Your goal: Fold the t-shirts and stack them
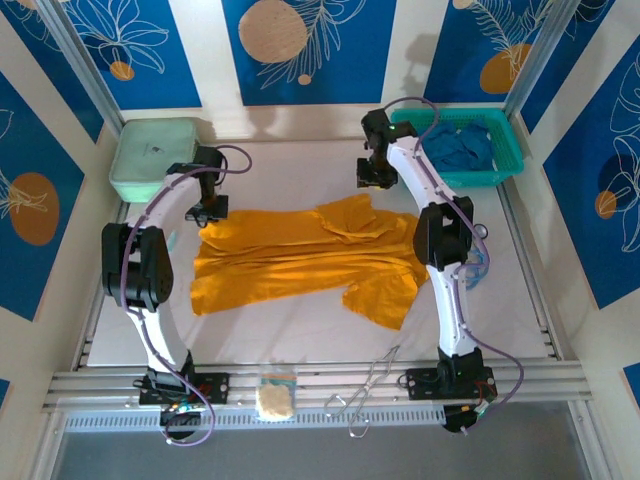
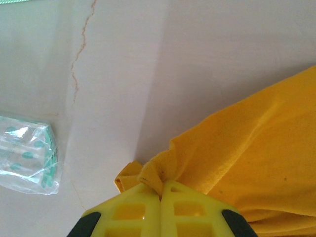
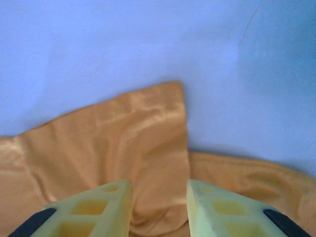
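Observation:
The mustard-orange t-shirt (image 1: pixel 290 255) lies spread and rumpled across the middle of the white table. My left gripper (image 1: pixel 208 212) is at its far-left corner, shut on a pinched fold of the orange cloth (image 2: pixel 153 173). My right gripper (image 1: pixel 375 180) hovers over the shirt's far-right part. Its jaws stand apart above a flap of orange cloth (image 3: pixel 143 143) and hold nothing. Deep blue t-shirts (image 1: pixel 460 145) lie crumpled in the basket at the back right.
A teal mesh basket (image 1: pixel 510 150) stands at the back right and a pale mint lidded box (image 1: pixel 152 160) at the back left. Metal tongs (image 1: pixel 370 385) and a small packet (image 1: pixel 276 397) lie on the front rail. A clear plastic bag (image 2: pixel 29 153) lies near the left gripper.

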Motion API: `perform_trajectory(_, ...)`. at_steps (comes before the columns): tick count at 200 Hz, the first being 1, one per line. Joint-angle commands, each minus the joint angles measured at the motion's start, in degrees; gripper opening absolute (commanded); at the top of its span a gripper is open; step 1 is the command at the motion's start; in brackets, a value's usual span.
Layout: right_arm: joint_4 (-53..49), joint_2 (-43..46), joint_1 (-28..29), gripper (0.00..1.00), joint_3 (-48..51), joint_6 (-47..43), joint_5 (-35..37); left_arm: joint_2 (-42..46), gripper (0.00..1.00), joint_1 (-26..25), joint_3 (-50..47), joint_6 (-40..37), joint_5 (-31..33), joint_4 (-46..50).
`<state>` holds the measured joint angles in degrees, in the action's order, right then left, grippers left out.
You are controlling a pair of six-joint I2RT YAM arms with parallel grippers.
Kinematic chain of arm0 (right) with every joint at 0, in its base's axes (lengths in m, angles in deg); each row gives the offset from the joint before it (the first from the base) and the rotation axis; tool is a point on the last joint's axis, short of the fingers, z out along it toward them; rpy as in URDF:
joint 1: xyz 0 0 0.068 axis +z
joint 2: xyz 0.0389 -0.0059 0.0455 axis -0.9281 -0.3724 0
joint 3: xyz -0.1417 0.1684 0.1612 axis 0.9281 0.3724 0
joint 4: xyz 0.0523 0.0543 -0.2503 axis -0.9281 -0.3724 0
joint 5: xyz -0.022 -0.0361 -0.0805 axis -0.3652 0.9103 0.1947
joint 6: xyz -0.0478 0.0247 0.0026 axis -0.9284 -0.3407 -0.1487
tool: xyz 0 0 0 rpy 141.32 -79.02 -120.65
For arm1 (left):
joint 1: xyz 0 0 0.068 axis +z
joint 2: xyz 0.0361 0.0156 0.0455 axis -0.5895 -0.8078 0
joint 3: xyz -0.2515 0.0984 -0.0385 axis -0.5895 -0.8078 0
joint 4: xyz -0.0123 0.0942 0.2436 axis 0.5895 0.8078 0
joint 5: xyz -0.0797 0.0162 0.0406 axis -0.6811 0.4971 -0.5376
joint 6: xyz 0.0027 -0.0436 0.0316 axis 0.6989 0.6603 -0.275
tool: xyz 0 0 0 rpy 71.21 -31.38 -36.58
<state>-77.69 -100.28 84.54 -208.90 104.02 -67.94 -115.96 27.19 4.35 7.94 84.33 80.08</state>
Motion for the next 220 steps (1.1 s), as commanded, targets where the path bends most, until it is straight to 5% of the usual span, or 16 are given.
perform_trajectory(1,-1.66,-5.61,-0.77,0.42,-3.67,-3.89,-2.78,1.31,0.0,-0.65,0.47,0.61,1.29,1.41)
perform_trajectory(151,-1.05,-18.46,-2.23,0.36,-12.39,-5.28,-8.2,-0.61,0.0,-1.99,0.21,0.19,2.36,0.82)
perform_trajectory(220,-1.79,-21.41,-1.38,0.19,-13.25,-5.36,-8.13,-1.89,0.0,-2.26,-0.38,0.17,2.41,0.09)
